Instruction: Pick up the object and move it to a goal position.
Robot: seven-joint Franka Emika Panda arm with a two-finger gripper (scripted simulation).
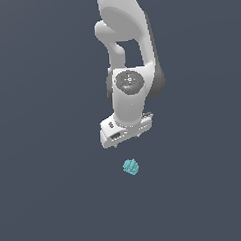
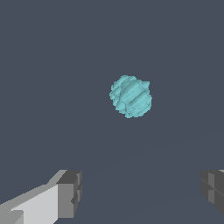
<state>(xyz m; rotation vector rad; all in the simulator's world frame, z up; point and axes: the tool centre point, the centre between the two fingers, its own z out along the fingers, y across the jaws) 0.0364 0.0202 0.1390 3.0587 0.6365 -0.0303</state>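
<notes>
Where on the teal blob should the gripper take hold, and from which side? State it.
Grip the teal blob across its widest middle, coming straight down from above. It is roundish and lumpy with no handle, lying alone on the flat surface, and the gripper looks open wide enough to straddle it, though not yet around it.

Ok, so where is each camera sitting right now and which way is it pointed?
Exterior view: off the arm, exact spot unknown; it faces the white arm with the claw hanging near the teal blob on the grey floor.
Wrist view: on the wrist, looking past the claw at the blob; only the two fingertips show, set wide apart.
Shared: the blob and the claw.
</notes>
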